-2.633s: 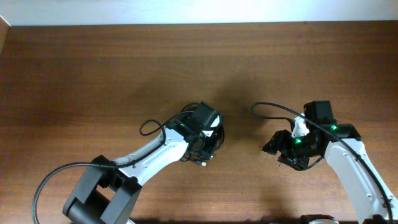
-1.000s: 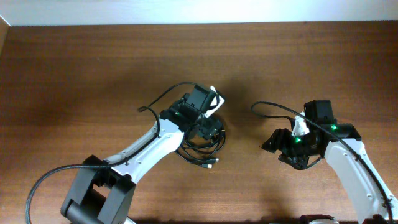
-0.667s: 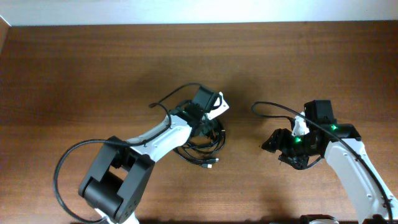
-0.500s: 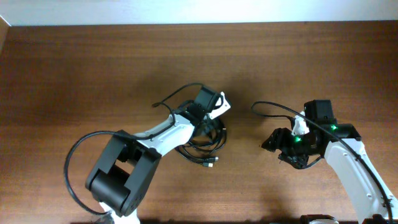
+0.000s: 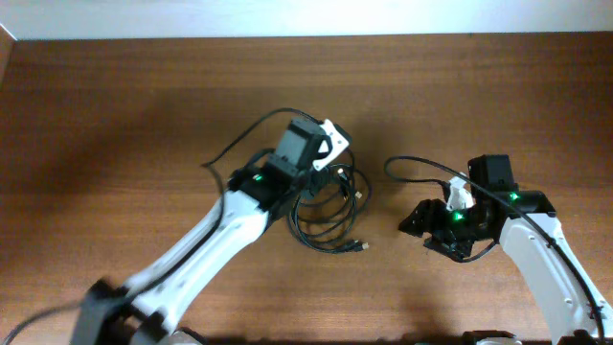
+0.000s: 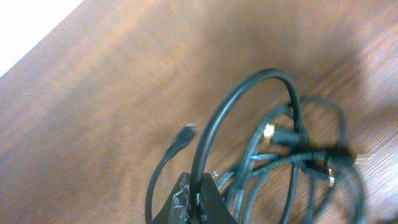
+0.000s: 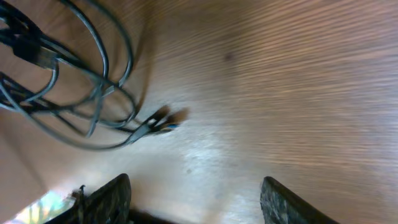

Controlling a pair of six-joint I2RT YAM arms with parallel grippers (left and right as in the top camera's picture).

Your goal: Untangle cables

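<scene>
The cables (image 5: 330, 213) are thin black cords in a loose tangle on the wooden table, with a plug end (image 5: 362, 246) at the lower right. My left gripper (image 5: 321, 180) is shut on one black cable (image 6: 211, 137) that arches up out of its jaws (image 6: 198, 202) and back down into the tangle (image 6: 298, 162). My right gripper (image 5: 418, 222) is open and empty, just right of the tangle, its fingers (image 7: 193, 199) wide apart over bare wood. The right wrist view shows the cable loops (image 7: 68, 93) and a plug (image 7: 163, 122) ahead.
The wooden table (image 5: 115, 115) stretches around the arms, with a pale wall strip (image 5: 287, 17) along the far edge. A thicker black robot wire (image 5: 417, 165) loops from the right arm.
My left gripper has moved up and toward the far edge of the table, pulling the tangle with it. The cable loops have spread out and shifted right. The right arm has stayed still.
</scene>
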